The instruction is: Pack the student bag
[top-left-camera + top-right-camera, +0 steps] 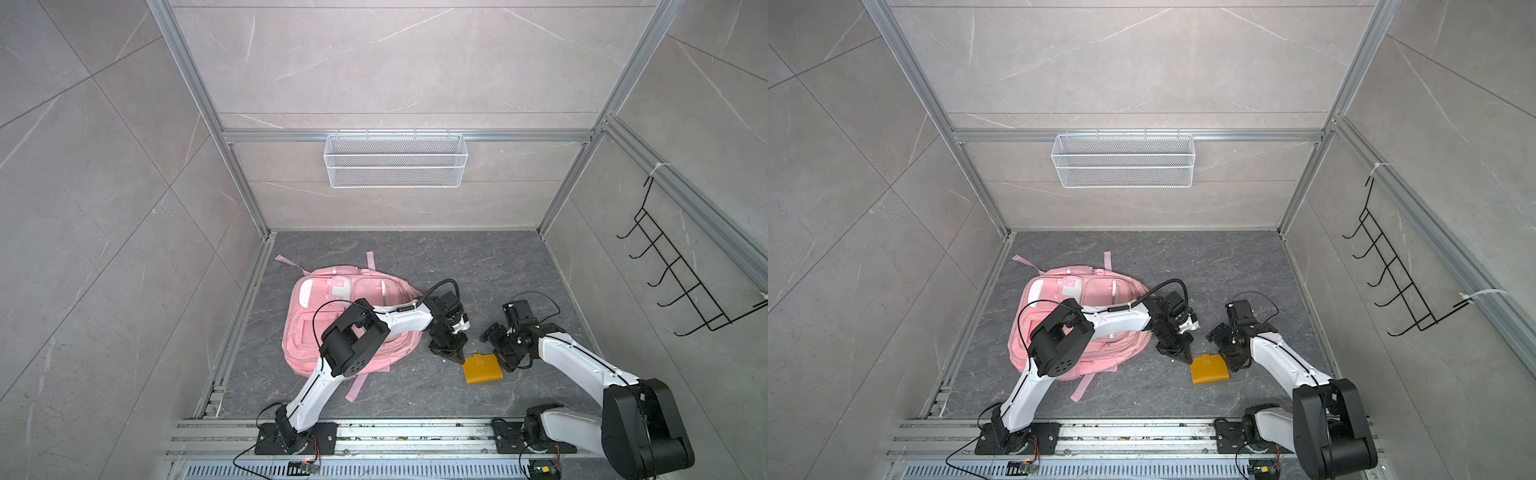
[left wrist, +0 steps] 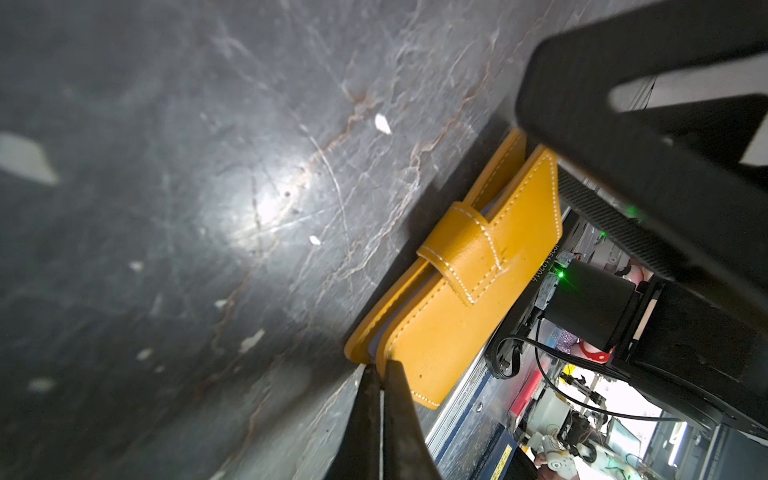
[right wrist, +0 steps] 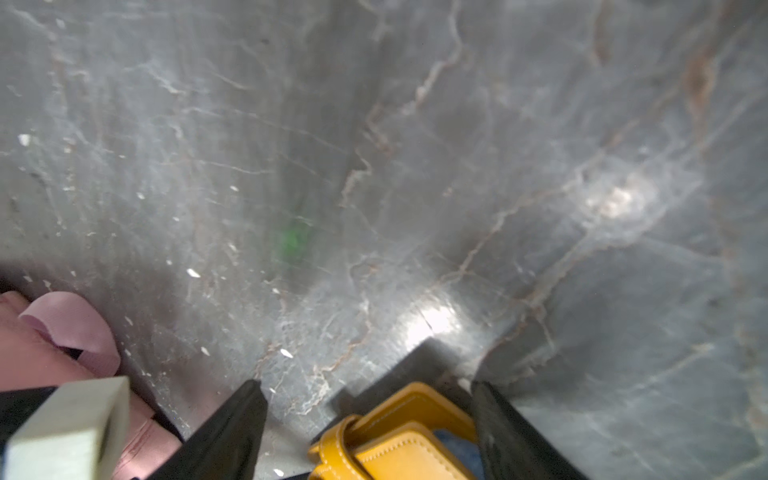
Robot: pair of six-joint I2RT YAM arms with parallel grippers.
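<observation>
The student bag, a pink backpack, lies flat on the dark marbled floor at left of centre in both top views, its front pockets facing up and its straps trailing toward the far and near sides. The left arm reaches over the bag's near-right part. Just right of the bag, apart from it, a yellow wallet rests on the floor, closed by a stitched tab.

The 2 grippers meet at the wallet. The left gripper points down at the wallet's far-left corner. In the left wrist view its fingers are pressed together with their tips against that corner of the wallet (whether a cover edge is pinched between them cannot be told). The right gripper sits at the wallet's right edge. In the right wrist view its fingers stand wide apart, with 1 end of the wallet between them, and a pink strap of the bag shows off to the side.

A white wire basket hangs on the far wall and a black hook rack on the right wall.
</observation>
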